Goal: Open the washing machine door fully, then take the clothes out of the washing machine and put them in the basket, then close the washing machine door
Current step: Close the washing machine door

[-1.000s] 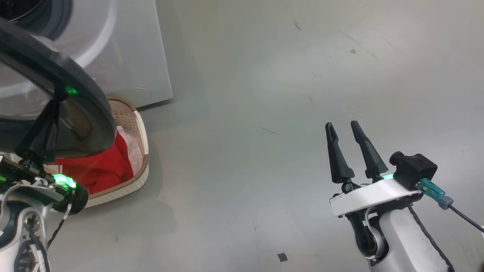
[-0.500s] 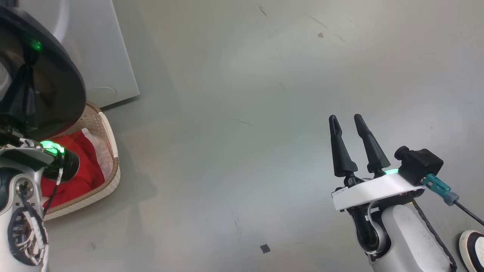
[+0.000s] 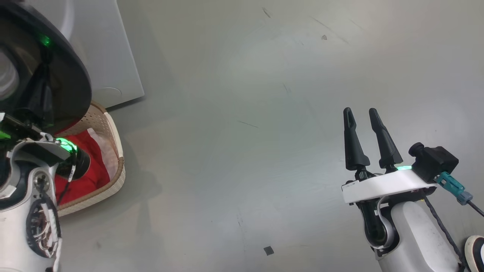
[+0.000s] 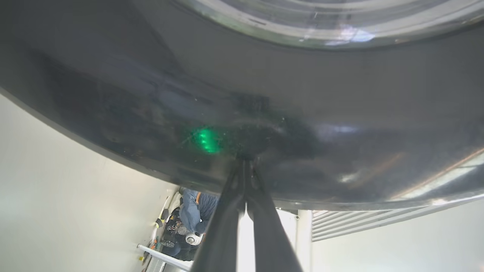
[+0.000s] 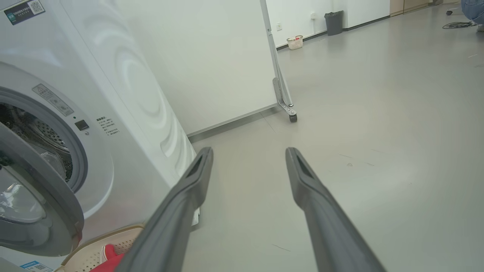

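The washing machine door (image 3: 64, 79) hangs ajar at the upper left, its glossy black rim (image 4: 340, 124) close before the left wrist camera. My left gripper (image 4: 245, 162) is shut, holding nothing, with its tips touching that rim. Below the door stands the basket (image 3: 115, 151) with the red clothes (image 3: 85, 172) in it. The white washing machine (image 5: 132, 94) shows its steel drum (image 5: 38, 132) behind the half-open door (image 5: 41, 215). My right gripper (image 3: 363, 113) hovers open over bare floor, far right of the basket (image 5: 121, 236) and the clothes (image 5: 109, 252).
A white partition on wheels (image 5: 281, 98) stands behind the machine. A shoe (image 3: 474, 249) shows at the lower right corner, and a person (image 4: 193, 211) is crouched in the distance. Grey floor (image 3: 242, 151) lies between the basket and my right arm.
The head camera has turned, so machine, door and basket now sit further left. My left gripper stays shut against the door's rim. The right gripper stays open, slightly higher in the picture.
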